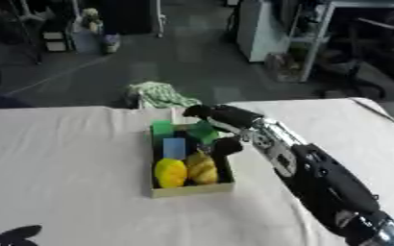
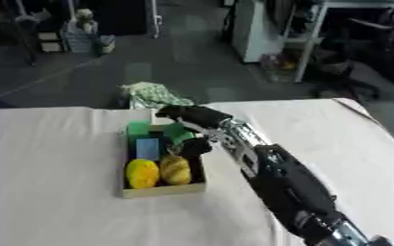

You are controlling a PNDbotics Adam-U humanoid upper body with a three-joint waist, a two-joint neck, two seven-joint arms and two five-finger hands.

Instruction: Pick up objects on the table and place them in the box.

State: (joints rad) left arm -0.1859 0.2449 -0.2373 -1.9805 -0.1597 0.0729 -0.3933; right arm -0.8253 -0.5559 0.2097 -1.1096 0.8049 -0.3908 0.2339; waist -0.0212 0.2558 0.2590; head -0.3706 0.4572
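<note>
Right robot hand [image 1: 215, 116] reaches in from the lower right on a long black and silver arm and sits over the far right corner of the box [image 1: 192, 189]. Its fingers curl down around a green object [image 1: 203, 131], which is pinched just under the palm and hangs above the far end of the box. A dark fingertip or thumb shows lower, just at the box's right wall; whether it touches the wall cannot be told.

Inside the box, on the side away from the robot hand, a green block [image 1: 162, 128] stands at the far left corner, with a blue block [image 1: 174, 148] just nearer than it. At the near end of the box lie two yellow rounded things side by side: a smooth one [image 1: 170, 173] on the left and a ridged one [image 1: 202, 169] to its right, touching each other. They are well below the held green object.

The box itself rests near the middle of the white desk [image 1: 66, 168]. Beyond the box's far end, at the desk's far edge, is a green and white patterned cloth [image 1: 158, 93].

The left robot hand [image 1: 15, 235] shows only as a dark shape at the lower left corner, well apart from the box; how its fingers stand cannot be told.
</note>
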